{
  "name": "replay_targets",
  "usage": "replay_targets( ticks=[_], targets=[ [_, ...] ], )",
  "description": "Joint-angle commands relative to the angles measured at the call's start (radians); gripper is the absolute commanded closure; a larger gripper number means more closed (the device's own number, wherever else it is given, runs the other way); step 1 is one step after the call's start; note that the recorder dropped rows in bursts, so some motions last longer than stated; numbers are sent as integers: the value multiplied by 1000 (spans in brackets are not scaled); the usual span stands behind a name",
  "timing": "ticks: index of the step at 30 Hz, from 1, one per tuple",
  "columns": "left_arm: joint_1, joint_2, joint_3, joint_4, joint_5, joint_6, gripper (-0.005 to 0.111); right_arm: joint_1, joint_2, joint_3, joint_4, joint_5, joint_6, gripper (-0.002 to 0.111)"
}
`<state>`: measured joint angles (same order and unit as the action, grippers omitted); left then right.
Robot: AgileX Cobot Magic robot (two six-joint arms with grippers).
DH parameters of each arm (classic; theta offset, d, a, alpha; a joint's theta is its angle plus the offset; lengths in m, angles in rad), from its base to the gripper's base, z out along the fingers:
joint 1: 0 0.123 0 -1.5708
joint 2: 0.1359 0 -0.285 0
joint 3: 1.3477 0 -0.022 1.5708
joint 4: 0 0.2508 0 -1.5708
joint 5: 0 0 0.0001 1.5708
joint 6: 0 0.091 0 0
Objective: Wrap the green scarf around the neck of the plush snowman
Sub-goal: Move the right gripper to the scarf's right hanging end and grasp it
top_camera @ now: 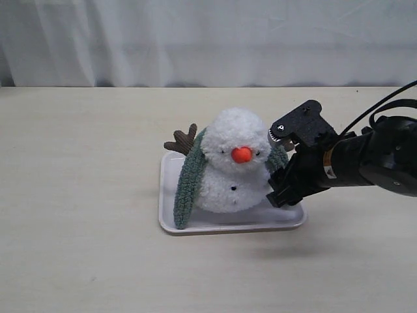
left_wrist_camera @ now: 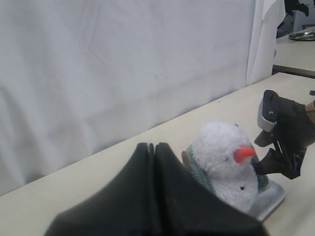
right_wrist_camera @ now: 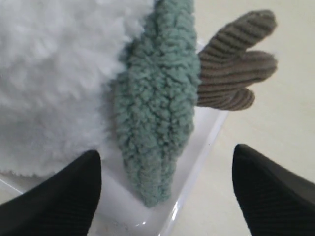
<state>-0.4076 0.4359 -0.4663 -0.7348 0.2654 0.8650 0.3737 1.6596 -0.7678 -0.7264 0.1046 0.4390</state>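
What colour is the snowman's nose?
The plush snowman's nose is bright orange, clearest in the exterior view.

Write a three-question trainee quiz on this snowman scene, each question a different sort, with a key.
1. True or false: the right gripper is shut on the green scarf.
2. The plush snowman sits on: A) a white tray; B) a blue plate; C) a folded towel.
3. Fill in: the left gripper has its jaws ____.

Key: 1) False. Its jaws stand open beside the scarf's end. 2) A. 3) shut.
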Motion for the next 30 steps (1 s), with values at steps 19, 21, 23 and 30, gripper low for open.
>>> replay_targets(
  ticks=[19, 21, 23, 30],
  targets=[
    [-1, 5, 5, -9, 3, -5, 107, -1, 140, -43, -97, 35, 6, 45],
    [-1, 5, 5, -9, 3, -5, 107, -1, 140, -43, -97, -13, 22, 45],
    [-1, 5, 5, -9, 7, -5, 107, -1, 140, -43, -97, -51, 24, 46],
    [-1, 5, 5, -9, 14, -5, 107, -37, 140, -44, -88, -48, 28, 52]
  ],
)
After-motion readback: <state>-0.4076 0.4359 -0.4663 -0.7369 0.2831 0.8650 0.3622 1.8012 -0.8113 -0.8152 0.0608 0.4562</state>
